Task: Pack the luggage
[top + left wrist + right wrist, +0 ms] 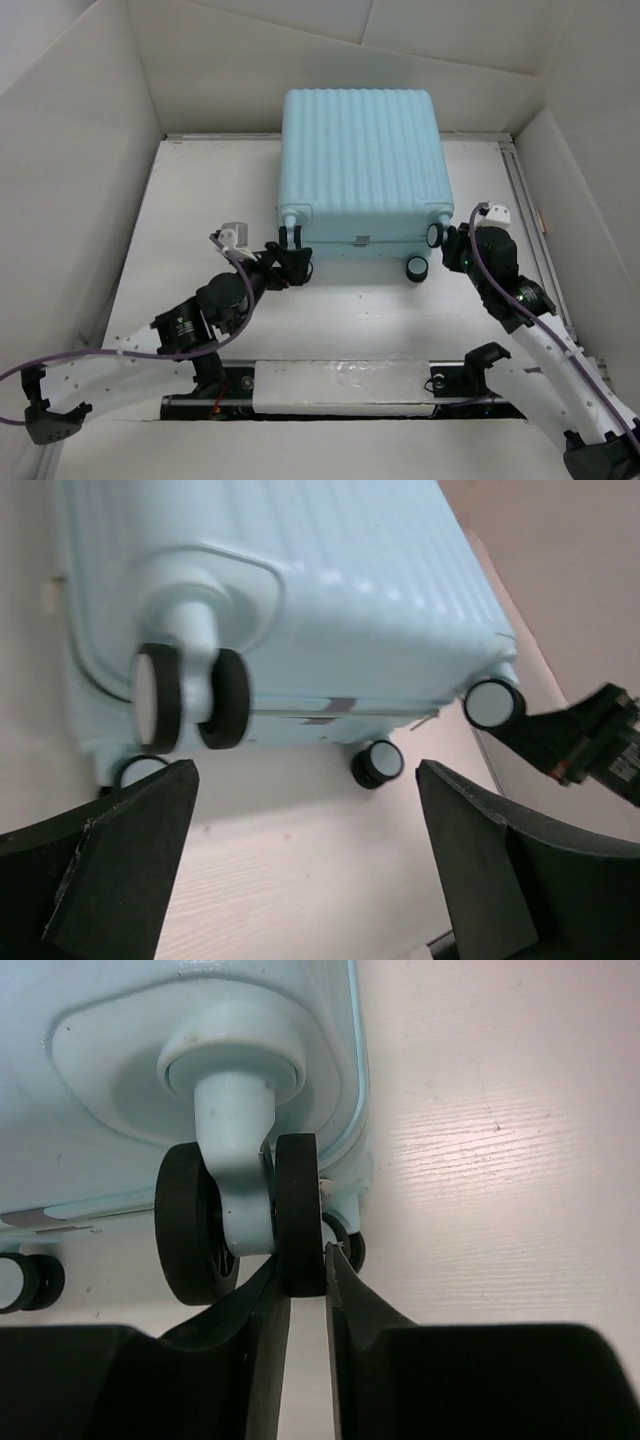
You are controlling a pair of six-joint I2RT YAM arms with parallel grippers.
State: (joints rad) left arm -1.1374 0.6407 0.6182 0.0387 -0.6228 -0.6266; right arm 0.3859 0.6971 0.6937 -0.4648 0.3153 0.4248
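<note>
Left gripper (308,780) spread wide, empty; right gripper (306,1260) narrowed, pinching luggage (100,1050) wheel (300,1190).

One luggage (360,160). Four caster wheels (185,695). Two pincers: left pincer (297,265), right pincer (447,243).

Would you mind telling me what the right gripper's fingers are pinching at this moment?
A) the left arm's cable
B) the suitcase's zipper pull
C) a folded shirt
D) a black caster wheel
D: the right wrist view shows the right gripper with a finger pressed on each side of a black caster wheel on the luggage.
</note>
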